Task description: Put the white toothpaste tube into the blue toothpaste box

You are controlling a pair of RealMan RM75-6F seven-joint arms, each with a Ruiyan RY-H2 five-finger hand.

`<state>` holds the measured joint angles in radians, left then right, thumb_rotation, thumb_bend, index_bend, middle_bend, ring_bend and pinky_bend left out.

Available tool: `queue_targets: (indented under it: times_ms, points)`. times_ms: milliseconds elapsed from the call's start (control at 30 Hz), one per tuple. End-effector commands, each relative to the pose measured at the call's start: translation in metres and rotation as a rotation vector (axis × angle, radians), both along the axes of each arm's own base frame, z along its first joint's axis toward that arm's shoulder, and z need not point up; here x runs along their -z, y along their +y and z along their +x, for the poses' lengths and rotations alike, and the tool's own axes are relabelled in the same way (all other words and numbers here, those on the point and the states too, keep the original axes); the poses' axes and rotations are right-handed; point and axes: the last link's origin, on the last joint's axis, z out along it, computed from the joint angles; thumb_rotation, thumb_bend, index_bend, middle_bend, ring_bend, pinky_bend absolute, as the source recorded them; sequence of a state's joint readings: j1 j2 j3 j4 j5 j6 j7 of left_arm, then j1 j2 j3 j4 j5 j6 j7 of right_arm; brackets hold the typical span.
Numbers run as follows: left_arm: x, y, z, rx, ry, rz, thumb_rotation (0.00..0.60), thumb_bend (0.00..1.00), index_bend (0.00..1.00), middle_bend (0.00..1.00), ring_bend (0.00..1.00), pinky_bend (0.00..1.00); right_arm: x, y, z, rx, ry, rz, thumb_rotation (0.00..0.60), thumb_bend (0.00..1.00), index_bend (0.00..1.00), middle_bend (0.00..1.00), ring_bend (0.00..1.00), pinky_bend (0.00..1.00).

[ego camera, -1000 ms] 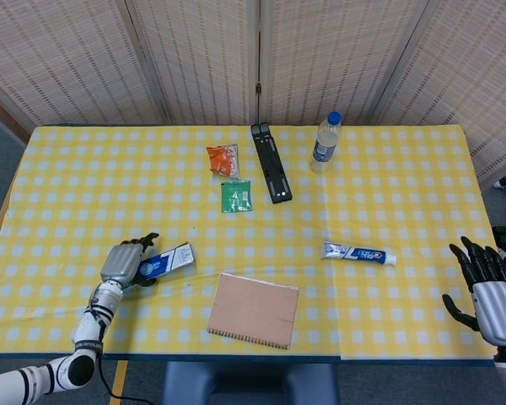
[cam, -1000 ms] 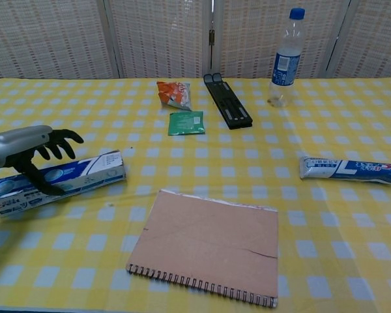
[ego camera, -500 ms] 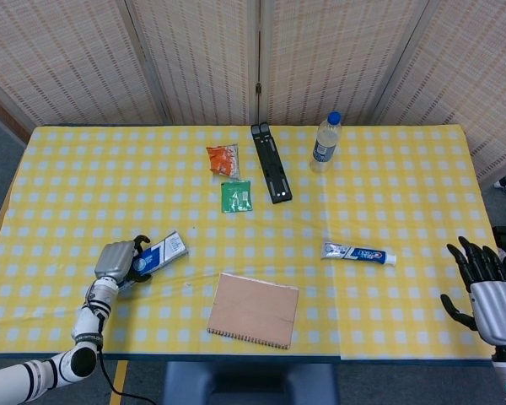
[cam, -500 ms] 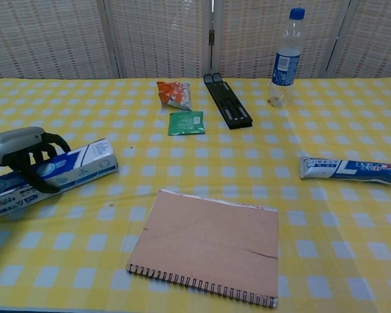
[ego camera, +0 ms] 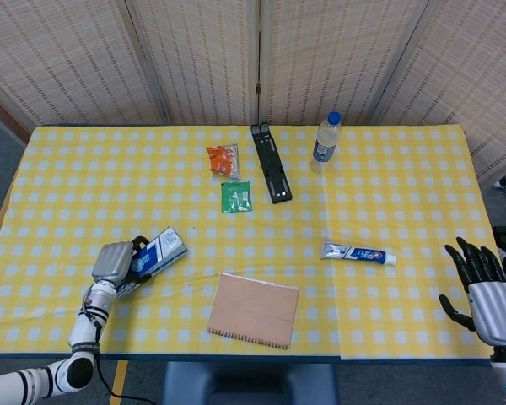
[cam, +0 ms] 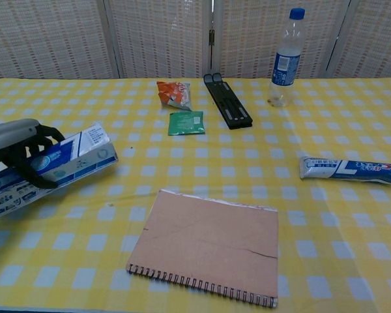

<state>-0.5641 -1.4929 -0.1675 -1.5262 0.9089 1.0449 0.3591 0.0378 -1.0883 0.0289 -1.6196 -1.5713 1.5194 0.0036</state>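
My left hand [ego camera: 115,262] [cam: 18,145] grips the blue toothpaste box [ego camera: 156,254] [cam: 65,160] near its left end, and the box is tilted with its right end raised off the yellow checked cloth. The white toothpaste tube [ego camera: 358,253] [cam: 350,169] lies flat on the cloth to the right of centre, apart from both hands. My right hand [ego camera: 487,289] hovers at the table's right front corner, fingers spread, holding nothing; the chest view does not show it.
A brown spiral notebook [ego camera: 253,310] [cam: 210,245] lies at the front centre between box and tube. Further back are an orange packet [ego camera: 223,159], a green packet [ego camera: 236,196], a black folded stand [ego camera: 271,161] and a water bottle [ego camera: 325,141].
My left hand closed its fingers around the box and lifted it, tilting its right end up and drawing it slightly left. The right hand has barely shifted.
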Motion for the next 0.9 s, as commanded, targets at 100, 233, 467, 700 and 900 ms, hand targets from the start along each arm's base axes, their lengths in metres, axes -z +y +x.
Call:
queue_targets:
  times_ms: [100, 233, 467, 700, 900]
  points:
    - [-0.014, -0.023, 0.011, 0.079, -0.035, 0.014, 0.600, 0.21, 0.33, 0.53, 0.55, 0.59, 0.002, -0.008, -0.002, -0.005, -0.026, 0.009, 0.600, 0.36, 0.00, 0.00, 0.00, 0.00]
    - [-0.024, -0.039, 0.018, 0.121, -0.068, 0.021, 0.600, 0.21, 0.33, 0.53, 0.55, 0.59, 0.002, -0.023, 0.001, -0.026, -0.097, 0.062, 0.600, 0.36, 0.00, 0.00, 0.00, 0.00]
    - [-0.034, -0.055, 0.026, 0.172, -0.118, 0.034, 0.600, 0.21, 0.33, 0.53, 0.55, 0.59, -0.016, -0.059, 0.018, -0.026, -0.181, 0.126, 0.600, 0.36, 0.03, 0.04, 0.07, 0.00]
    - [-0.034, -0.062, 0.031, 0.196, -0.160, 0.005, 0.600, 0.21, 0.33, 0.53, 0.55, 0.59, -0.014, -0.101, 0.038, 0.098, -0.219, 0.255, 0.600, 0.36, 0.30, 0.26, 0.27, 0.24]
    - [-0.036, -0.059, 0.032, 0.200, -0.177, -0.005, 0.600, 0.21, 0.34, 0.53, 0.55, 0.59, 0.007, -0.129, 0.053, 0.165, -0.147, 0.353, 0.600, 0.36, 0.35, 0.30, 0.30, 0.30]
